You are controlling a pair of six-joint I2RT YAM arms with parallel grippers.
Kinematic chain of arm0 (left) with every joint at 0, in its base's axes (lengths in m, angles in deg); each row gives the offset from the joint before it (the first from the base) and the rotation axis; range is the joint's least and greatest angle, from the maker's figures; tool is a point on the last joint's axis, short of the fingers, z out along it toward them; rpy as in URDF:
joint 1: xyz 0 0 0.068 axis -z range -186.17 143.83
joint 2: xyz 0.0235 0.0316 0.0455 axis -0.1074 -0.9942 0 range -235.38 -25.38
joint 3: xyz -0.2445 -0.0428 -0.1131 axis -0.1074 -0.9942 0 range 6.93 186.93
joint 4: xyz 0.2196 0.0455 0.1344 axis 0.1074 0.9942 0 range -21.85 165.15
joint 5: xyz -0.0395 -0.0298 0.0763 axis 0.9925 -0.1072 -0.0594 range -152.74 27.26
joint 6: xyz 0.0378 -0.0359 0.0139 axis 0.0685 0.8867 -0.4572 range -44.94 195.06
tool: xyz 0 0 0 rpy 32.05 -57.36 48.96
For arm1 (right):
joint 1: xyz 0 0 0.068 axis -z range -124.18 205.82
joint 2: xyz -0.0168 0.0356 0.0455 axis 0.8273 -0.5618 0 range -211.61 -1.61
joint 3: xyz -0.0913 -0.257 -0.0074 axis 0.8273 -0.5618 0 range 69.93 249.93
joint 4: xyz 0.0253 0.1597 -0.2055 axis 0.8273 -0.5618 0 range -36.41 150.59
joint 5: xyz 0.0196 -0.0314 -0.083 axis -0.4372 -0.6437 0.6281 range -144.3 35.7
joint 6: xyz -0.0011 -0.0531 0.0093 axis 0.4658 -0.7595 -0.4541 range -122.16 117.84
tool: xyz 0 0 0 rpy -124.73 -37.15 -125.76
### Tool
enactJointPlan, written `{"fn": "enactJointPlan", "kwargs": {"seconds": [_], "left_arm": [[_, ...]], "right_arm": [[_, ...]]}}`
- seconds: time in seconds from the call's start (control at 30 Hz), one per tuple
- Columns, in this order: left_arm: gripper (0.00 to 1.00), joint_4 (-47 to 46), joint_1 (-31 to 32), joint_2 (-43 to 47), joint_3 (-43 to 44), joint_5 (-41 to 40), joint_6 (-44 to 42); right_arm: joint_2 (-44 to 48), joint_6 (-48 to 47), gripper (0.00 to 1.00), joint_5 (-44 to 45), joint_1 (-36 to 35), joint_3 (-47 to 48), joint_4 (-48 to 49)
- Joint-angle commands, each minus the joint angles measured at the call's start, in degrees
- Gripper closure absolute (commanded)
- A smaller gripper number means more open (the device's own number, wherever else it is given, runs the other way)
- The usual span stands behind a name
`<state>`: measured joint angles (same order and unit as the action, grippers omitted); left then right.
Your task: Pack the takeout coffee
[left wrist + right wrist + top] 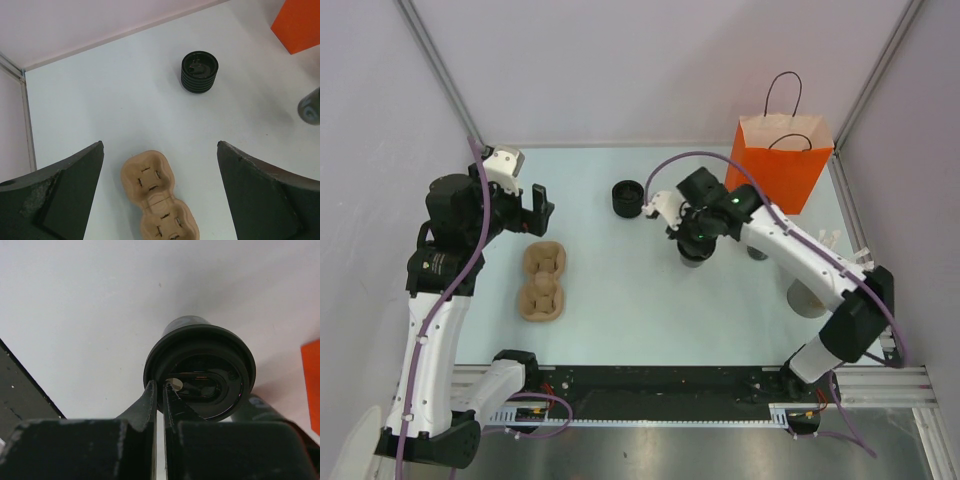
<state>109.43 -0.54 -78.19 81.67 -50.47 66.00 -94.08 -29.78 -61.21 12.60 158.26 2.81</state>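
The tabletop (620, 330) is a very pale blue, almost white. The walls (620, 60) are a soft lilac-grey. The takeout coffee (200, 371) is grey, and its lid is shiny black. The stack of lids is black too, with rings going round its side like stripes. The cup tray (157, 200) is light brown, like cardboard. The paper bag (782, 165) is bright orange with thin black handles. The left arm (430, 330) and the right arm (800, 250) are white with black joints. Purple cables (478, 215) run along them. A tiny green light (734, 198) glows on the right arm. The left tool (160, 145) and the right tool (160, 387) are black with small white scratches. The tub (807, 297) is grey.
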Motion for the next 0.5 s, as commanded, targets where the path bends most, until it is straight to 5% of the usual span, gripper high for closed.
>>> {"fn": "enactJointPlan", "kwargs": {"seconds": [0.0,0.47], "left_arm": [[0.0,-0.1,-0.5,0.7,0.4,0.7,1.0],[0.0,-0.1,-0.6,0.9,0.2,1.7,1.2]], "right_arm": [[7.8,-1.9,1.0,-2.8,4.1,-4.6,-2.7],[20.9,-6.4,1.0,-8.8,16.8,-20.7,-2.1]]}}
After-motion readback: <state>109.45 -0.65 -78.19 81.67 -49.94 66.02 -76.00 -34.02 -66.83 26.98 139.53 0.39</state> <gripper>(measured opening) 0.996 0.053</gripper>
